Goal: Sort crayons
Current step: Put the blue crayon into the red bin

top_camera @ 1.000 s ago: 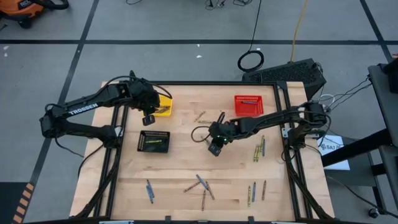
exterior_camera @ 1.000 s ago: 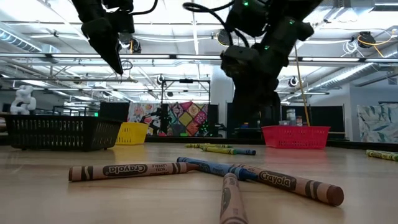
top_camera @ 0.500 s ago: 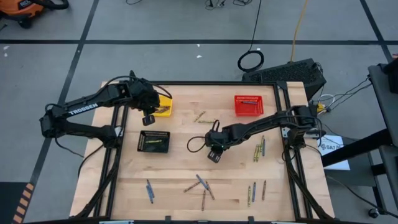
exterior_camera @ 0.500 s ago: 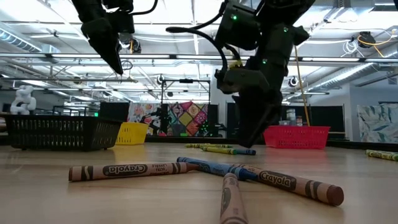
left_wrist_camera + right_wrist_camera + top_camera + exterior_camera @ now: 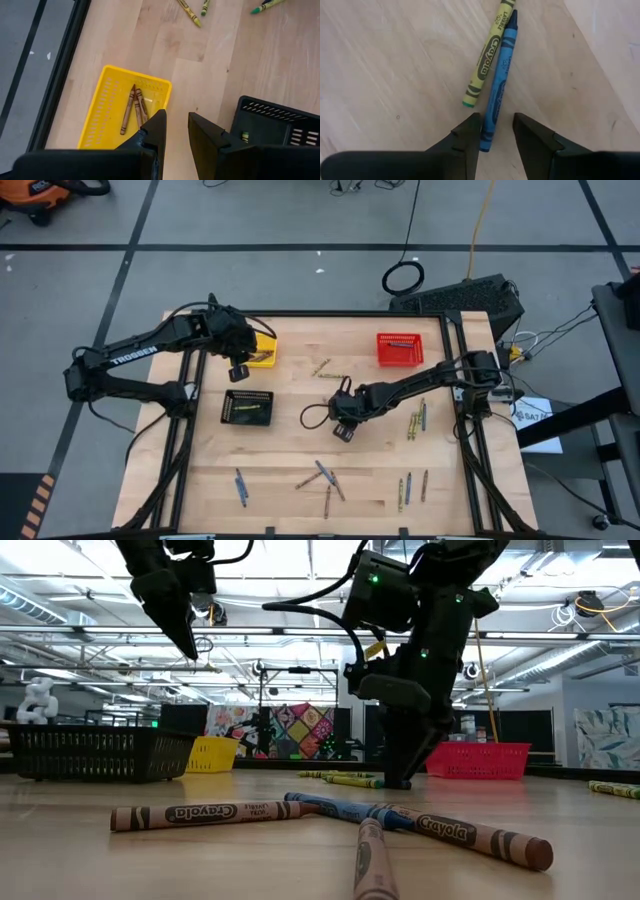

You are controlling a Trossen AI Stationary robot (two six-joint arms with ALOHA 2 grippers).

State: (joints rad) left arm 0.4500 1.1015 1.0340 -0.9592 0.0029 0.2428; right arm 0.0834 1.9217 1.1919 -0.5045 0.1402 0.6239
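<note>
The right gripper [image 5: 495, 137] hangs low over the middle of the wooden table [image 5: 300, 445], its dark fingers apart and empty, the end of a blue crayon [image 5: 498, 82] lying between them on the boards. A yellow-green crayon [image 5: 486, 56] lies against the blue one, touching it near the far tips. Both are thin paper-wrapped sticks with printed labels on pale, grained wood. The left gripper [image 5: 176, 131] hovers with a narrow gap between its fingers, holding nothing, above the edge of a yellow mesh basket [image 5: 107, 102] where what look like three brown crayons [image 5: 134, 107] lie; a black basket [image 5: 272, 120] stands beside it.
</note>
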